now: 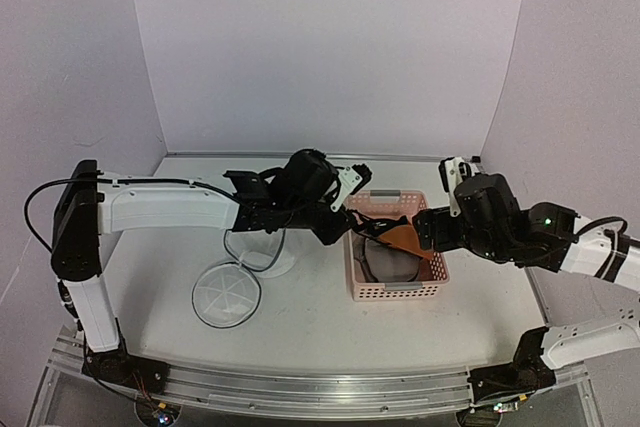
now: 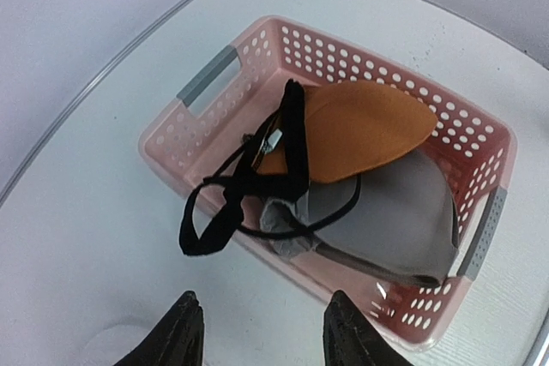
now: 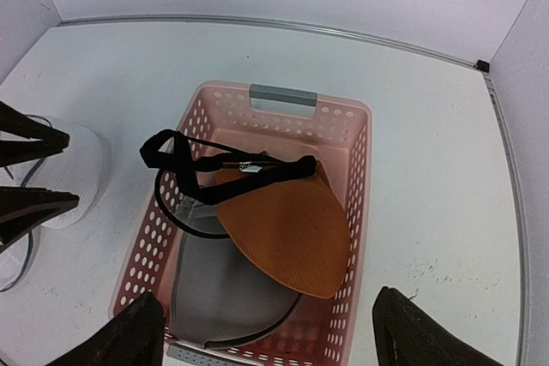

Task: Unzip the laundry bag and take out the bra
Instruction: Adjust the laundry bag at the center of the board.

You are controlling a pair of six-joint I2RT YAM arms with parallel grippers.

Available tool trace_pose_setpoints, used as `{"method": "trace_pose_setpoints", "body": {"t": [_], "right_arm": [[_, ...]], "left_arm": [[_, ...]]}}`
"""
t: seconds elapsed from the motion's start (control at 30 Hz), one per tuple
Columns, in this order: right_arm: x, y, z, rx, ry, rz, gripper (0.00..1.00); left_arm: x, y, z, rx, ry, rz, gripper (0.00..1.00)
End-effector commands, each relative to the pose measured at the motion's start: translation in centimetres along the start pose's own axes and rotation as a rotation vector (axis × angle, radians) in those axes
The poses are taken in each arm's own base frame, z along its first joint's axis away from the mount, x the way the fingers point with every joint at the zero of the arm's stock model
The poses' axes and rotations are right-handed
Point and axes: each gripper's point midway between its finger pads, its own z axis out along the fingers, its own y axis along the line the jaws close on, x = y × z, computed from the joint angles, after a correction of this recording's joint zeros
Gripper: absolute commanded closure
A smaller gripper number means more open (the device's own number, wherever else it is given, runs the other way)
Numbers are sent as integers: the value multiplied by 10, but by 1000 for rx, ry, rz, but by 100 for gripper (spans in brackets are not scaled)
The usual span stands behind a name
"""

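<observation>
The bra, with an orange-brown cup [image 2: 360, 126] and a grey cup lining, lies in the pink basket [image 2: 214, 75]. Its black straps [image 2: 214, 216] hang over the basket's left rim. It also shows in the right wrist view [image 3: 287, 229] and the top view [image 1: 404, 237]. The white mesh laundry bag [image 1: 268, 252] stands left of the basket, its round lid [image 1: 226, 294] lying flat on the table. My left gripper [image 2: 266, 336] is open and empty, just short of the straps. My right gripper [image 3: 270, 340] is open wide and empty above the basket's right side.
The pink basket [image 1: 395, 259] sits right of centre between the two arms. The mesh bag shows at the left edge of the right wrist view [image 3: 73, 173], beside my left gripper's fingers [image 3: 30, 130]. Walls enclose the table at the back and sides.
</observation>
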Motion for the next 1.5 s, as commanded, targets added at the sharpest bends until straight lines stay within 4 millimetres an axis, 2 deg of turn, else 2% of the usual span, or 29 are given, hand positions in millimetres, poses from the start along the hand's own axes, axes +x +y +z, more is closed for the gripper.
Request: {"method": "trace_pose_setpoints", "body": {"t": [0.0,0.2,0.3,0.4,0.47,0.6,0.77,0.87,1.07,1.17,1.27,1.47], "right_arm": [[-22,16,9,-58,3,17,20],[-26,50,36,-165,76,-1,34],[-31,68,46,-220,92,0,45],[-40,87,49,-288,91,8,48],[-44,101,51,-349,94,8,46],[-50,133,54,-466,106,-3,31],[-52,162,68,-500,126,-30,27],[-45,188,79,-552,168,-45,25],[-30,244,84,-633,209,-93,23],[-12,266,83,-666,240,-132,21],[8,279,81,-700,269,-141,20],[35,293,66,-752,286,-136,19]], "left_arm": [[0,15,-36,-51,6,-126,50],[7,43,-66,-121,20,-249,50],[16,61,-80,-143,20,-328,49],[27,84,-96,-146,14,-434,49],[39,103,-105,-172,15,-515,49],[61,128,-130,-251,-1,-637,42],[98,148,-159,-359,-26,-785,29],[124,158,-169,-402,-25,-854,25],[171,169,-168,-466,40,-901,24],[200,171,-160,-465,105,-953,26],[225,170,-151,-449,160,-1007,30],[256,151,-136,-355,220,-1094,31]]}}
